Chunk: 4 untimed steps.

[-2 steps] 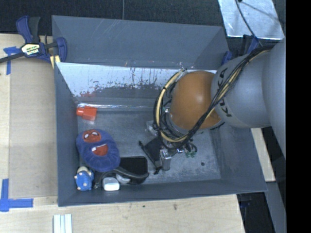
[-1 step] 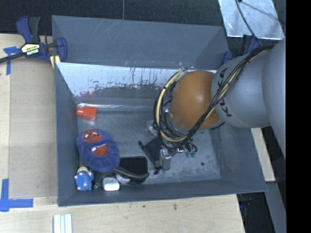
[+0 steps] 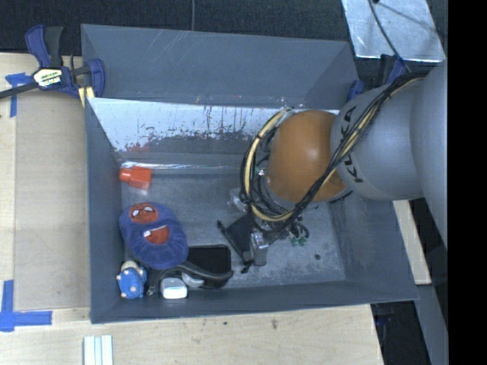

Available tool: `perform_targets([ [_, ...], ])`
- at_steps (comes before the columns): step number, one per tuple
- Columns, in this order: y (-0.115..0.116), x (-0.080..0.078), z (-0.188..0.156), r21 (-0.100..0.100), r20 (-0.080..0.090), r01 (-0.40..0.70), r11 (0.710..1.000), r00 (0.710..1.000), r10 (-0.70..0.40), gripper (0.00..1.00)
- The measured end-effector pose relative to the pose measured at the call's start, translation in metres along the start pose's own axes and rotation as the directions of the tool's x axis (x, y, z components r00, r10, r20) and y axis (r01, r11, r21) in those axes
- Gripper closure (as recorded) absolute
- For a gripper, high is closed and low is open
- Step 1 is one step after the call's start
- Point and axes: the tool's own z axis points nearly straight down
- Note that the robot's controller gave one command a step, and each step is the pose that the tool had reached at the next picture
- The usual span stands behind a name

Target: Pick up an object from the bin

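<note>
My gripper (image 3: 247, 247) is low over the bin floor, right of the middle and near the front wall. Just to its left lies a black curved object (image 3: 207, 263), with a small white piece (image 3: 174, 288) at its left end. A blue plush toy with red patches (image 3: 153, 234) rests further left. The tiny green bits just right of the gripper are part of its own wiring.
An orange block (image 3: 135, 176) sits at the left near the back slope. A small blue and yellow figure (image 3: 131, 280) stands in the front left corner. The arm with its orange cover and cables hangs over the bin's right half.
</note>
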Motion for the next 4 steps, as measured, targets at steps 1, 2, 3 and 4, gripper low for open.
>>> perform_targets([
  [1, 0.000, 0.000, 0.000, 0.000, 0.001, -0.003, 1.000, 1.000, 0.003, 0.00],
  [2, -0.001, -0.001, -0.001, 0.000, 0.004, -0.003, 1.000, 1.000, 0.003, 1.00],
  [3, -0.001, -0.004, -0.048, 0.002, 0.004, -0.006, 1.000, 1.000, 0.006, 1.00],
  [4, -0.002, -0.005, -0.058, 0.001, 0.002, -0.009, 1.000, 1.000, 0.009, 1.00],
])
